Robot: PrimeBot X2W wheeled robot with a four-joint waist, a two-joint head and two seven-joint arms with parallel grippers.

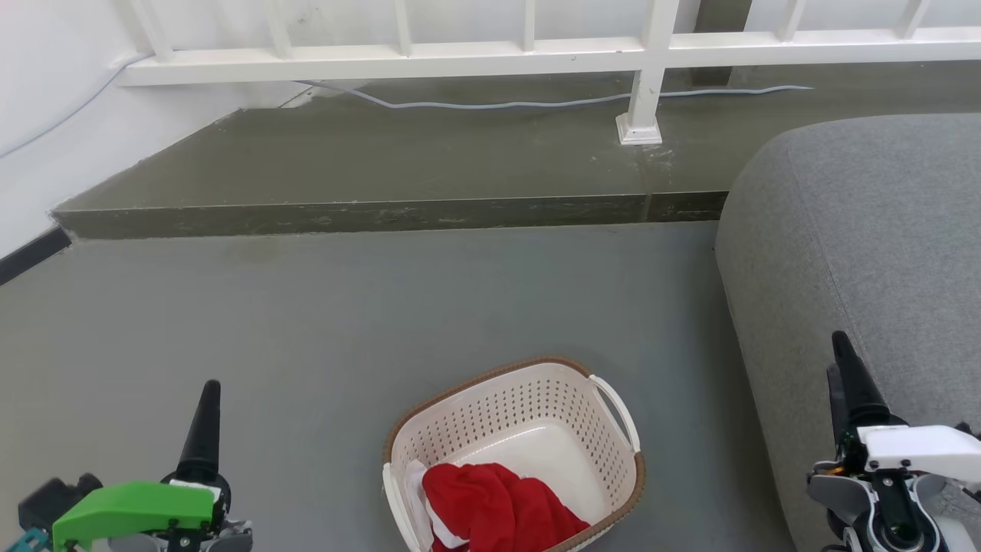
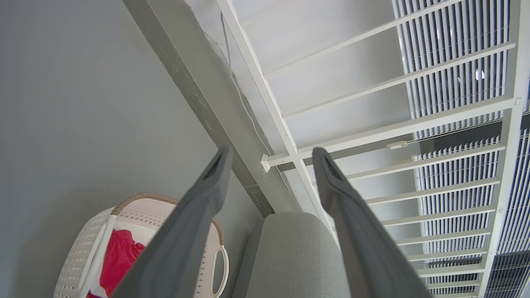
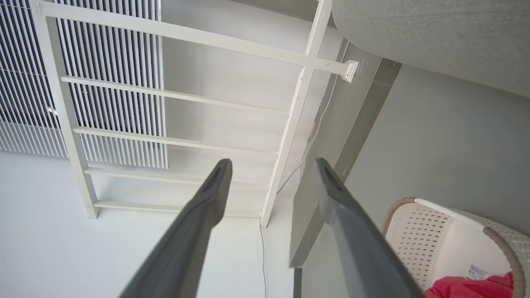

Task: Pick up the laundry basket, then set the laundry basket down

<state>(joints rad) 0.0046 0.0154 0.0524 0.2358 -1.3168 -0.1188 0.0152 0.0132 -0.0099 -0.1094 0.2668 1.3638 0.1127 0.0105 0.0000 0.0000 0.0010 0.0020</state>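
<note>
The laundry basket [image 1: 506,418] sits on the gray floor [image 1: 306,330], low in the middle of the head view. It is close in front of us and just beside the gray sofa [image 1: 858,230]. A red cloth [image 1: 498,510] lies inside it.

Our left gripper [image 1: 208,399] is off to the left of the basket and our right gripper [image 1: 843,349] is off to the right, in front of the sofa. The basket is between them and lower down, and both are well apart from it. Neither looks much nearer than the other.

In the wrist views both sets of jaws stand wide open and hold nothing. The fingers point ahead at the white railing [image 1: 460,57], not at the basket.

One white handle [image 1: 617,410] faces the right arm and the other handle [image 1: 398,498] faces the left arm. The basket is turned a little. Its near end is cut off, so we cannot tell its long way for sure.

We think both arms must come down and in, one to each handle.
</note>
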